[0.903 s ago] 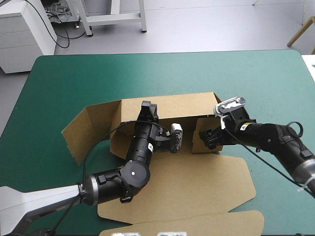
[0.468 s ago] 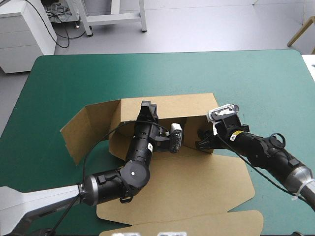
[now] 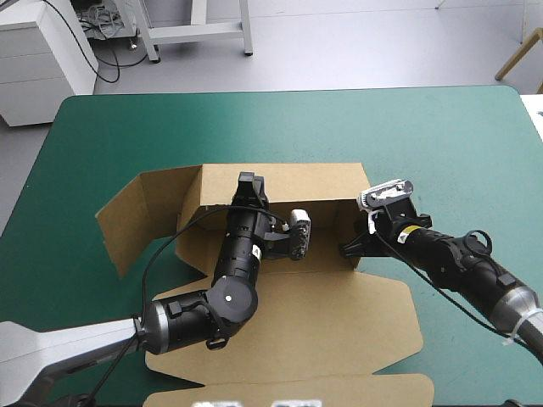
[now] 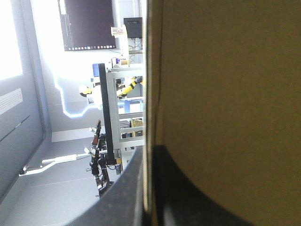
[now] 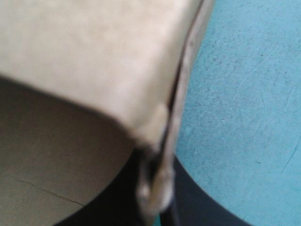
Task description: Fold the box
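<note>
Box (image 3: 288, 331) sat mid-frame in the high view, back wall raised, lid flat toward the lower edge, left gripper (image 3: 249, 191) clamped on the back wall, right gripper (image 3: 349, 248) clamped on the right wall, which could buckle or slip if either pulled unevenly

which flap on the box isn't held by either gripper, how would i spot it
On the teal-green table, the brown box lies mid-table with its far wall raised. Follow that wall toward the table's left edge to the side flap, which splays outward at an angle. It alone stands free: the left gripper and right gripper pinch board elsewhere.
</note>
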